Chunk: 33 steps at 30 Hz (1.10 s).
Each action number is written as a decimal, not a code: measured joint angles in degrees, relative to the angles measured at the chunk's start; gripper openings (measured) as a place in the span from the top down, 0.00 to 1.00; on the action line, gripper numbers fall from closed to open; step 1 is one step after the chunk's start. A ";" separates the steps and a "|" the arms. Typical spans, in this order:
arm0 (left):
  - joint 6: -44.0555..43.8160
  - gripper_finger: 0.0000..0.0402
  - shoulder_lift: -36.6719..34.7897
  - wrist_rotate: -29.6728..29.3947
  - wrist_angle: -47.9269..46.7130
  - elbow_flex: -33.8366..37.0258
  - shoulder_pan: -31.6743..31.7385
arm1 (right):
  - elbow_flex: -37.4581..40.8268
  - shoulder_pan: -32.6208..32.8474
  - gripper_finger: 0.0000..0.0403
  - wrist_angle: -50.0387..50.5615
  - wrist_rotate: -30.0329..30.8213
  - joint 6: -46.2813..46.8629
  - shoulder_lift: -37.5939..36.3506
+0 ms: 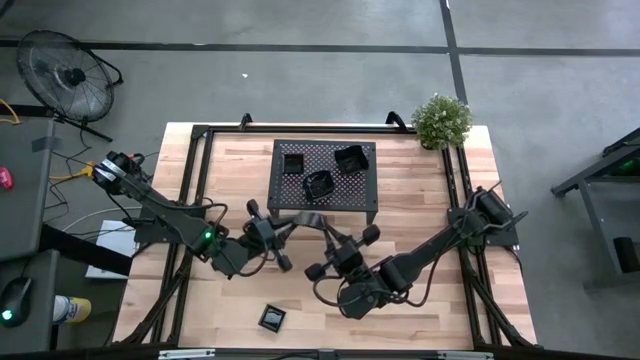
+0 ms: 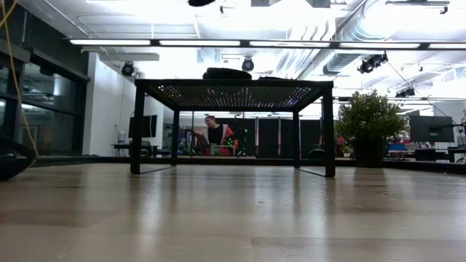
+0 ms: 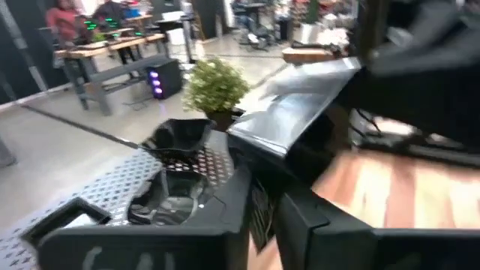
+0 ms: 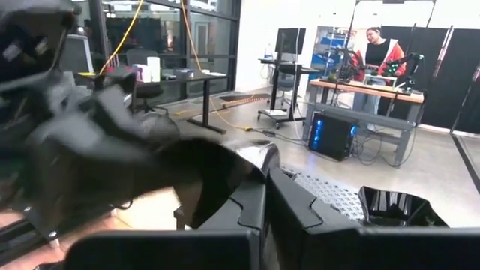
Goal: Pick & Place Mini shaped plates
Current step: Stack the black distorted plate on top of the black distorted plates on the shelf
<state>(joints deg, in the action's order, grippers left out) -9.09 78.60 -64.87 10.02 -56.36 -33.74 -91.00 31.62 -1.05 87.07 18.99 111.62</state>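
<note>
A glossy black mini plate (image 1: 308, 219) hangs in the air between my two grippers, just in front of the black mesh rack (image 1: 322, 178). My left gripper (image 1: 292, 228) comes at it from the table's left and my right gripper (image 1: 322, 233) from the right. Both are shut on it. Three more mini plates (image 1: 350, 158) lie on the rack's top. Another one (image 1: 272, 318) sits on the table near the front edge. The low view shows the rack (image 2: 233, 93) but neither gripper. My left gripper (image 3: 266, 214) pinches the plate's near edge (image 3: 262, 154) between its two fingers, pointing level from the table's left. The plate (image 3: 300, 105) reaches away from the fingers, clear of the table. My right arm behind it hides the far end. My right gripper (image 4: 266, 206) pinches the plate's edge (image 4: 251, 169) between its two fingers, which stand close together. It points level, from the table's right. The plate is clear of the table and the rack. My left gripper, blurred beyond it, covers the opposite side.
A small potted plant (image 1: 441, 120) stands at the far right corner of the table. The rack stands on thin legs with open room under it. Bare wood lies in front of both arms. A person (image 4: 375, 52) is at a bench in the room beyond.
</note>
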 joint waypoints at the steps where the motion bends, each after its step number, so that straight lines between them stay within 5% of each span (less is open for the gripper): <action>1: 0.75 0.89 0.03 0.87 -0.14 0.02 0.00 | 0.00 0.00 0.99 -0.04 0.02 -0.01 -0.07; 12: 6.40 0.72 0.11 3.41 -0.03 0.02 -0.07 | -0.02 0.29 1.00 -0.09 0.07 -0.02 -0.09; 33: 16.78 0.72 0.00 -0.01 0.41 -0.04 -2.67 | -0.02 0.24 1.00 -0.09 -0.52 0.08 -0.71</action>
<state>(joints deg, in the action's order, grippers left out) 7.69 78.61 -64.89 10.43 -56.40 -36.41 -91.02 31.86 -1.15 86.54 19.07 110.91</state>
